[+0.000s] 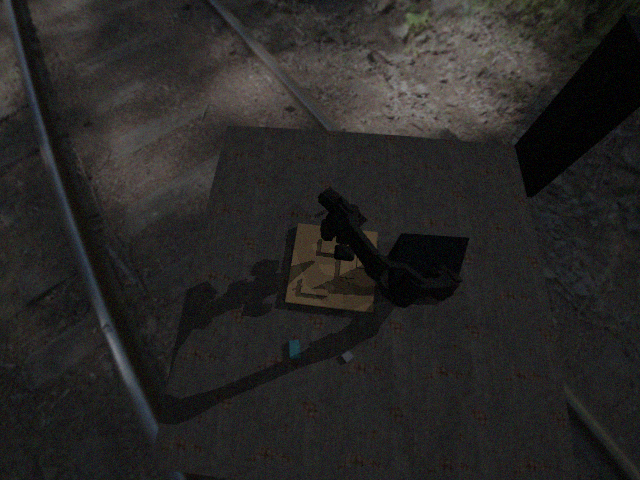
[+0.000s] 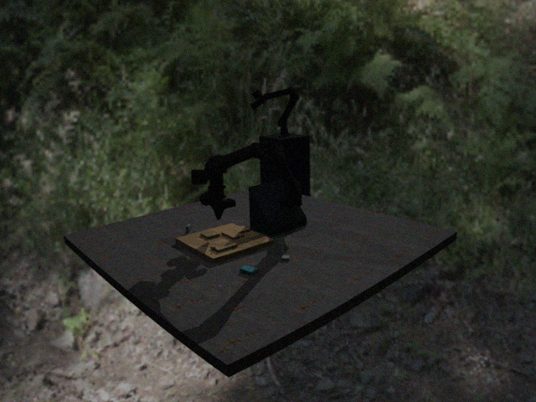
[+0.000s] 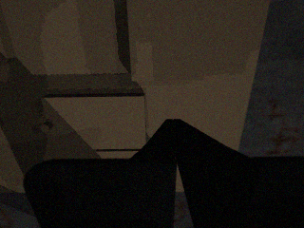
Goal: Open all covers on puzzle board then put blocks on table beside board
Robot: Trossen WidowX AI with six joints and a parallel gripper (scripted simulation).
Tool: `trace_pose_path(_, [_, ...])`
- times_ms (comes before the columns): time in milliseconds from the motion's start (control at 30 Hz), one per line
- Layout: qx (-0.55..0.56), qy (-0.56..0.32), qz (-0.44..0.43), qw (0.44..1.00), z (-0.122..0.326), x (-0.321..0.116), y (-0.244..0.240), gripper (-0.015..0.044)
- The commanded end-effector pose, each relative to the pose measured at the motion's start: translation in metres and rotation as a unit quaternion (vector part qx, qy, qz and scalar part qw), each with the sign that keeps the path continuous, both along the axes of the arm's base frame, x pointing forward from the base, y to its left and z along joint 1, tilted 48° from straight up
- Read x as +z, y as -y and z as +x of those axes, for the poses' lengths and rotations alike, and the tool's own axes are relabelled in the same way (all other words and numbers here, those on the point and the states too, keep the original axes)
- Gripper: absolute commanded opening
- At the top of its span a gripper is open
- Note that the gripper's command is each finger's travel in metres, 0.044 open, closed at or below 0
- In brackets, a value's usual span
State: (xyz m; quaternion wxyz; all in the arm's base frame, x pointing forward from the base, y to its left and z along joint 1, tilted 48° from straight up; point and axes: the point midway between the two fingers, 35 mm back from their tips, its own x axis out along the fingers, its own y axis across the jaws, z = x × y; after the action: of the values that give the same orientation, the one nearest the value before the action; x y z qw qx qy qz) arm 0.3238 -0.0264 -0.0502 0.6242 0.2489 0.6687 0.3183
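The puzzle board point(image 1: 305, 235) point(image 2: 203, 249) point(image 3: 199, 109) lies flat on the tabletop point(image 1: 413, 361) point(image 2: 337, 260), near the arm's base. The teal block point(image 1: 294, 348) point(image 2: 248, 269) and pale block point(image 1: 346, 356) point(image 2: 286, 257) rest beside it, presumably set apart to stay clear. Above the board hangs the pincer point(image 1: 343, 252) point(image 2: 219, 217) point(image 3: 172, 125), tips together, empty, probably to nudge a cover rather than grasp.

Here on the desk point(image 1: 439, 413) point(image 2: 346, 276), the puzzle board point(image 1: 330, 305) point(image 2: 190, 244) lies beside a box point(image 1: 429, 250) point(image 2: 270, 209), two blocks rest apart near one board edge, and the tool point(image 2: 219, 216) hangs above the board!
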Motion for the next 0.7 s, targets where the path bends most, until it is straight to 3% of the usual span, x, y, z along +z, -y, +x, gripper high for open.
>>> trace_pose_path(0, [0.002, -0.002, 0.0, 1.0, -0.001, -0.002, 0.0, 0.0])
trace_pose_path(667, [0.002, -0.002, 0.0, 1.0, -0.002, -0.015, -0.014, 0.0])
